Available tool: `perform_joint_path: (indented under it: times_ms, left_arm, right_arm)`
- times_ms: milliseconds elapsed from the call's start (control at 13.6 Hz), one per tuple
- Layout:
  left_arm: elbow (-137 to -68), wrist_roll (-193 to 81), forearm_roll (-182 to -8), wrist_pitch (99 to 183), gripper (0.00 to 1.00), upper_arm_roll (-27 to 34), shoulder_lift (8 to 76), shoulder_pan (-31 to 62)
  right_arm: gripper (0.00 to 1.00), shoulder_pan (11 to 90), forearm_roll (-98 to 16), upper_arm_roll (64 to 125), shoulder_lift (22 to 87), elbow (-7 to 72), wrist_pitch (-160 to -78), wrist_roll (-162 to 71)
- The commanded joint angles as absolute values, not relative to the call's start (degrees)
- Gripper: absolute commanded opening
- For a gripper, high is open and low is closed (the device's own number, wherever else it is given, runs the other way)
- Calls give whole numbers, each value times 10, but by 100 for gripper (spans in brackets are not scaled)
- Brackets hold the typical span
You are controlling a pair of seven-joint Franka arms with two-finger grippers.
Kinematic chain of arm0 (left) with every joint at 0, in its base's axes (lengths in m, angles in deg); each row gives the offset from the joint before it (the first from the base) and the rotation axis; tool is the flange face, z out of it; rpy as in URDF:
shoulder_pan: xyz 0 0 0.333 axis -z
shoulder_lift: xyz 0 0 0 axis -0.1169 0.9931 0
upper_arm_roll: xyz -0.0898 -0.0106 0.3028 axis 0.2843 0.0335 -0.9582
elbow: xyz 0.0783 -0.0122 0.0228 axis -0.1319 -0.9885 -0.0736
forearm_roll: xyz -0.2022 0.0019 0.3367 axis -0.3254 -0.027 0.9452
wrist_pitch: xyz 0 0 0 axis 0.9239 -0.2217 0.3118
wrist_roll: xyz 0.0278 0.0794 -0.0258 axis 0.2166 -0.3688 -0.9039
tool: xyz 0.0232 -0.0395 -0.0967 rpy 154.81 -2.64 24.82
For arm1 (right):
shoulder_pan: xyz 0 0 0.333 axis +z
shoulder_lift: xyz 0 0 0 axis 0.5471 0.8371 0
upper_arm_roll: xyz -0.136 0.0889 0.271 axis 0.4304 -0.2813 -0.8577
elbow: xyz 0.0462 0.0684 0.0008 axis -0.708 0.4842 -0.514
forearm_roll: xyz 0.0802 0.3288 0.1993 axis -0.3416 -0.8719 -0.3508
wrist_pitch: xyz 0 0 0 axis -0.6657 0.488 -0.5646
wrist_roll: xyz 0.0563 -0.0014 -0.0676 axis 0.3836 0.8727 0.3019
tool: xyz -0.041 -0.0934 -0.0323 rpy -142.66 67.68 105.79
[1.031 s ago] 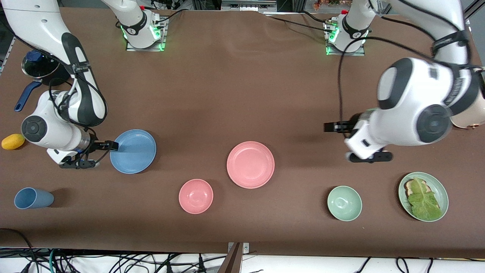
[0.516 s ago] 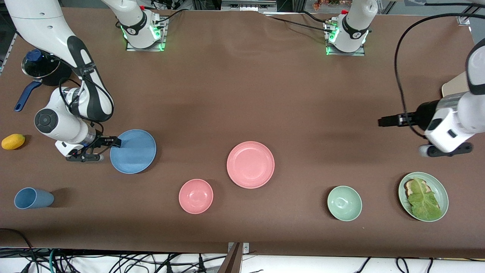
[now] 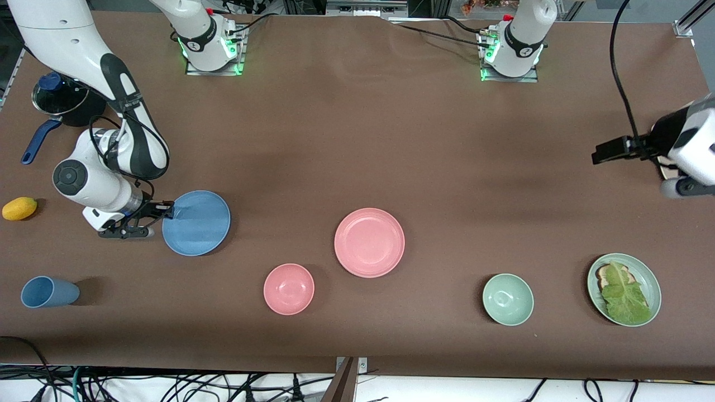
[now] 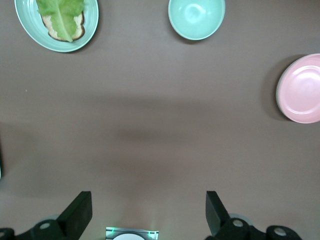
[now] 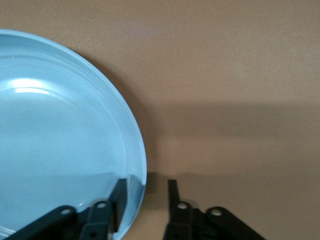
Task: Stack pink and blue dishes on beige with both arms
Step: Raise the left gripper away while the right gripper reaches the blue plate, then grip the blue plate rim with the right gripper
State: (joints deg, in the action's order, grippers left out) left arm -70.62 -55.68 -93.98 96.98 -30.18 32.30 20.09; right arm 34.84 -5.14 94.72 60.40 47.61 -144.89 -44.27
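The light blue plate (image 3: 196, 223) lies flat toward the right arm's end of the table. My right gripper (image 3: 167, 211) is low at its rim and closing. One finger is over the plate's inside (image 5: 60, 125), the other outside on the cloth, and the rim passes between them at the right gripper (image 5: 146, 197). The pink plate (image 3: 369, 242) lies alone mid-table and also shows in the left wrist view as the pink plate (image 4: 302, 88). My left gripper (image 3: 603, 152) hangs wide open and empty at the left arm's end, fingers far apart (image 4: 147, 215). The beige toaster is almost wholly hidden under that hand.
Near the front edge stand a blue cup (image 3: 47, 291), a small pink bowl (image 3: 289, 288), a mint-green bowl (image 3: 508, 299) and a green plate with bread and lettuce (image 3: 624, 288). A yellow fruit (image 3: 19, 208) and a lidded pot (image 3: 61, 100) sit by the right arm.
The left arm has swung away from mid-table out to its own end of the table. The right hand shifted slightly, with its gripper still at the blue plate's rim.
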Motion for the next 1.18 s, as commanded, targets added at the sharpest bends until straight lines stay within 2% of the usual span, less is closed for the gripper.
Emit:
perform_joint_path:
  times_ms: [0, 221, 442, 663, 884, 1105]
  left_arm:
    - [-719, -557, -921, 947, 100, -283, 296, 184]
    - [-732, -549, -936, 929, 100, -282, 283, 154]
    - [-726, -547, -952, 929, 100, -275, 245, 136]
    - [-726, -534, -949, 930, 100, -177, 231, 62]
    - [-732, -490, -922, 929, 100, -164, 215, 62]
    - [-768, -489, -921, 928, 100, -165, 190, 66]
  right_arm:
    - [19, 341, -56, 940, 599, 487, -1462, -435]
    - [0, 340, -57, 939, 602, 486, -1462, -435]
    - [0, 342, -67, 938, 602, 480, -1460, -433]
    - [0, 344, -67, 938, 599, 465, -1451, -428]
    - [0, 344, -67, 921, 585, 403, -1368, -421]
    - [0, 346, -67, 903, 586, 285, -1221, -422]
